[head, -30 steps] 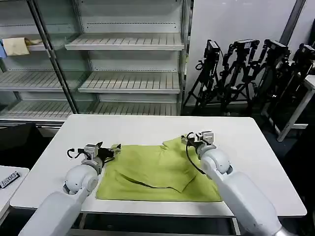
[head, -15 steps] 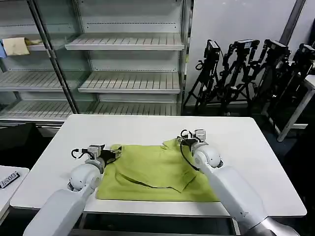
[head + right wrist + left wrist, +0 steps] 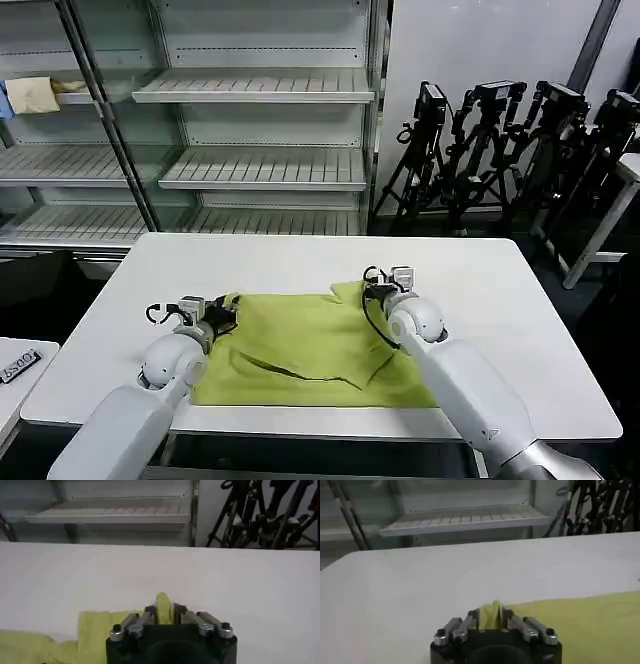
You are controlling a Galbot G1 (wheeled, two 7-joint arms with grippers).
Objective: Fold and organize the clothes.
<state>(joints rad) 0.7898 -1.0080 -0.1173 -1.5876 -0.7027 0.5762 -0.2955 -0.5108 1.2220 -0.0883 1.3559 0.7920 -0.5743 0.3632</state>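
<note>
Left wrist view: the left gripper [image 3: 490,616] pinches the shirt [image 3: 310,345]'s far left corner; right wrist view: the right gripper [image 3: 164,611] clamps the far right corner. The shirt lies on the table [image 3: 300,262]; move both corners evenly to avoid skewing the fold.

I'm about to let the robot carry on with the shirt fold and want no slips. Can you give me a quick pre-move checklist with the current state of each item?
1. Left gripper has fabric: ok, its fingers are shut on a pinch of the lime shirt at the far left corner.
2. Right gripper has fabric: ok, shut on a pinch at the far right corner.
3. Both grips at the same far edge: ok, they look roughly level in the head view.
4. Shirt fully on the white table: ok, though its near edge lies close to the table's front edge.
5. Fabric flat: not ok, a diagonal fold crosses the middle.
6. Grip depth: cannot tell.
</note>
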